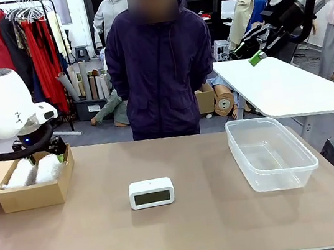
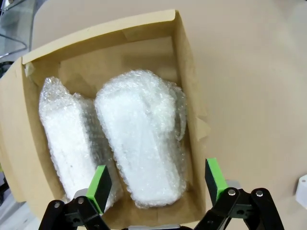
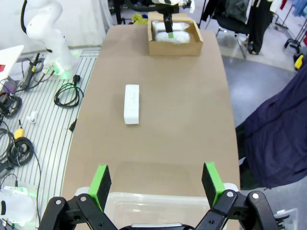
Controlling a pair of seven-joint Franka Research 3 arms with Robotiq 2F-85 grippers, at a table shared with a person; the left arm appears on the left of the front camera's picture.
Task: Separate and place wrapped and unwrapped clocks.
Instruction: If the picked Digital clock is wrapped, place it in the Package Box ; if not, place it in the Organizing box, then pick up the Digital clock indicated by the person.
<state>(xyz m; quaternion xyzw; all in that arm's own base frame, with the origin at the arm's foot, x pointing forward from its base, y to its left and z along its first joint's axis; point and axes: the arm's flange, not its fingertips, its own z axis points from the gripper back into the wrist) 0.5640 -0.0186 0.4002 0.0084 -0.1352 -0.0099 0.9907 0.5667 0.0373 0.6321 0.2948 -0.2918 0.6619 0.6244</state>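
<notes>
- Green pads of the left hand stand wide apart and grip nothing. They sit at lower centre of the left wrist view, hovering over the cardboard box.
- Between the pads lies the larger bundle of bubble wrap. A second bundle lies touching it on its frame-left side. Together they fill the box floor, with little slack to the walls.
- Front view: the box sits at the far left of the worktop. The bare clock stands alone at centre, display toward the camera. It is well apart from the box and from the clear tub at right, which has nothing in it.
- Right hand: jaws open, empty, above the tub's rim at the bottom of its wrist view.
- Judgement: both wrapped items look sorted. The clock is the piece left, presumably for the tub.
- Risk 1: when the left hand lifts out of the box, one pad is close to the seam between the bundles. Loose wrap could snag on it and drag a bundle over the wall.
- Risk 2: the clock stands on a narrow base. An off-centre pinch or a glancing finger would topple or skid it.
- Risk 3: the tub looks light. A release against its rim could shove it toward the worktop edge.
- A person stands at the far edge, upper centre, hands out of sight. A wide sweep across the middle could come close.
</notes>
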